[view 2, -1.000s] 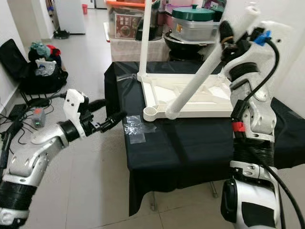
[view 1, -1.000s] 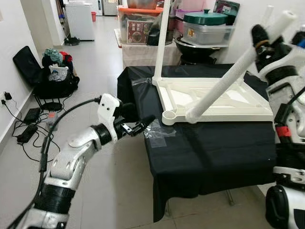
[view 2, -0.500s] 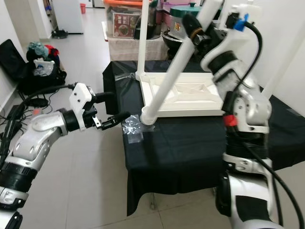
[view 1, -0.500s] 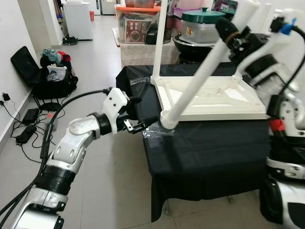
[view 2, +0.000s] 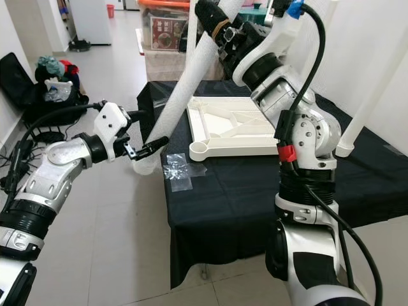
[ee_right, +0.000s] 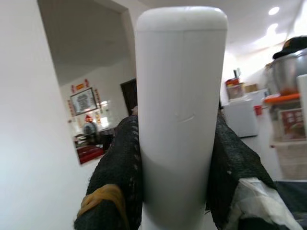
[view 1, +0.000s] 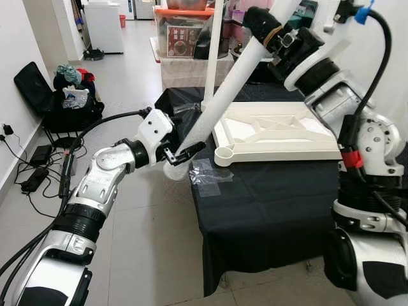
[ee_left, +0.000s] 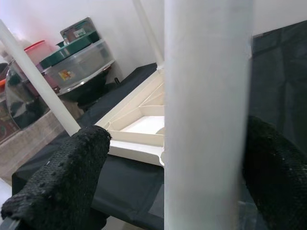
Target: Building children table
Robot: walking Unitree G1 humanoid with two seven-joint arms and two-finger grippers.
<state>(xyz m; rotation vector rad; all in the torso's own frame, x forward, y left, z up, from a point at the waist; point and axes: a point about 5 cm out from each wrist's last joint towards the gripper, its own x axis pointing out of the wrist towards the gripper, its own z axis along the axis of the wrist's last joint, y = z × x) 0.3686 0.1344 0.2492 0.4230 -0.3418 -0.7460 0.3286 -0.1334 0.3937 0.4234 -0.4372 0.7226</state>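
The raised right tool [view 1: 271, 29] clenches the white table leg [view 1: 220, 99] near its top. The outstretched left tool [view 1: 180, 155] brackets the leg's lower end left of the table [view 1: 268, 197], fingers [ee_left: 62, 177] spread and not touching it.

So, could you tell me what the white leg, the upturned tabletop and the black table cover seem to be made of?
White leg: probably plastic, with a smooth, matte, seamless surface.
Upturned tabletop: likely moulded plastic, going by the ribbed underside and round corner socket.
Black table cover: looks like fabric, matte and draping in folds over the edge.

White table leg [ee_left: 207, 115] between black fingers [ee_left: 62, 182] — upturned tabletop [ee_left: 139, 127] behind.
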